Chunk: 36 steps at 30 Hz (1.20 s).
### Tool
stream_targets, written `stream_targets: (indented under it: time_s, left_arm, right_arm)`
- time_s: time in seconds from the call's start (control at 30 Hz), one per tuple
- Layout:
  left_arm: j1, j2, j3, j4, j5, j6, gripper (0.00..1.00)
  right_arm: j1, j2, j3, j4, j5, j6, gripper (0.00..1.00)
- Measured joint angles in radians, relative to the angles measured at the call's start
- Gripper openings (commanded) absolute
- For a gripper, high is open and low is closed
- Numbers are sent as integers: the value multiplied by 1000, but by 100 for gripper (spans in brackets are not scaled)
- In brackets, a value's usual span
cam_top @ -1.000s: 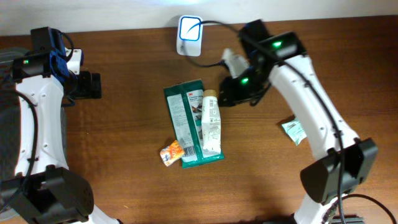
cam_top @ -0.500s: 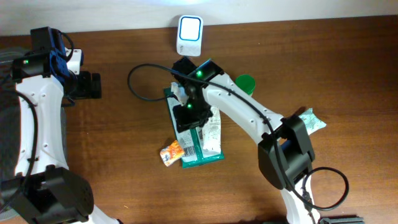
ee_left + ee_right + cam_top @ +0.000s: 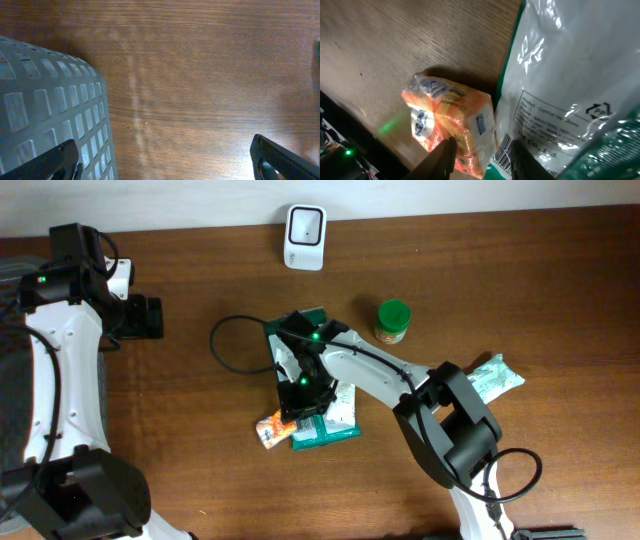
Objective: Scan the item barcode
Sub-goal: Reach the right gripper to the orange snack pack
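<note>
A small orange packet [image 3: 445,122] lies on the wood against the left edge of a flat green package [image 3: 570,75]. The package's barcode [image 3: 501,156] shows at its corner. My right gripper [image 3: 482,150] is low over both, open but narrow, with the packet's right end between its fingers. One finger [image 3: 442,152] is over the packet and the other is over the package. From above, the right gripper [image 3: 297,405] covers the pile beside the orange packet [image 3: 270,430]. A white scanner [image 3: 304,224] stands at the table's back edge. My left gripper [image 3: 150,318] hangs open at the far left, holding nothing.
A white tube [image 3: 345,405] lies on the green package [image 3: 330,432]. A green-lidded jar [image 3: 393,320] and a white-green pouch [image 3: 497,375] sit to the right. A black cable [image 3: 225,345] loops left of the pile. A grey slotted basket [image 3: 45,100] is under the left gripper [image 3: 162,165].
My right arm swung from beside the scanner down and left onto the pile, and its jaws narrowed. The jar came into view. The scanner's blue light went out. The left arm stayed still.
</note>
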Motion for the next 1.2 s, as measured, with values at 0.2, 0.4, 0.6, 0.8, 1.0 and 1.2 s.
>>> stream_targets:
  time_s: [0.2,0.4,0.6,0.8,1.0,1.2]
  left_arm:
    - [0,0,0,0,0,0,99]
    - [0,0,0,0,0,0,100]
    - [0,0,0,0,0,0,99]
    - [0,0,0,0,0,0,99]
    - [0,0,0,0,0,0,99]
    - [0,0,0,0,0,0,99]
  right_arm:
    - [5,0,-20,58,-11,15,29]
    - [20,0,-80,146,-23,37,28]
    - [21,0,-93,182,-44,48,14]
    - [22,0,-94,190,-48,45,4]
    - [22,0,-27,100,-20,-137,4]
    - [19,0,117,50,158,-330,49]
